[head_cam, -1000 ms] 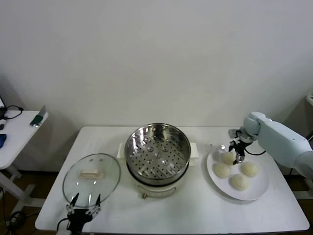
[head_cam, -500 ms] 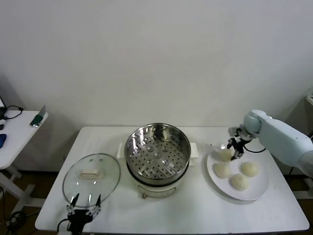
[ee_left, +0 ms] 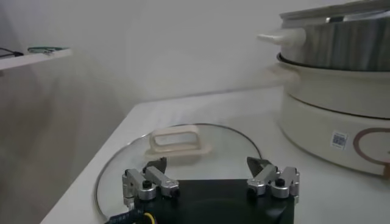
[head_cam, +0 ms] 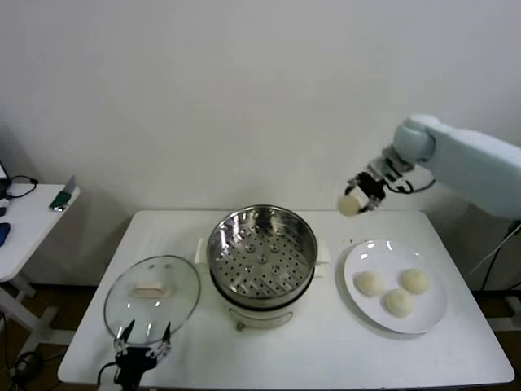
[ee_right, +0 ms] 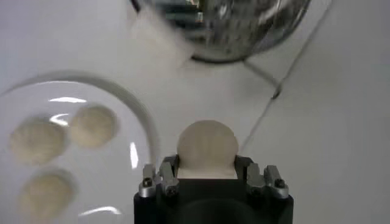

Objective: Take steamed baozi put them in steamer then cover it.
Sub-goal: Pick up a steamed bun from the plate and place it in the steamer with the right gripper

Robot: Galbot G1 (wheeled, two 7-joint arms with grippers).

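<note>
Baozi [head_cam: 349, 205] held clamped in right pincer [head_cam: 356, 199], raised right of steamer [head_cam: 262, 251] for transfer. Left pincer [head_cam: 142, 340] spread wide, parked by cover [head_cam: 152, 297].

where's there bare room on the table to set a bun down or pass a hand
Free: the steamer floor, all bare; the table strip between steamer and plate; the front edge right of the cover. Crowded: the plate, with three baozi, and the front left corner, where the open left gripper sits at the cover.
</note>
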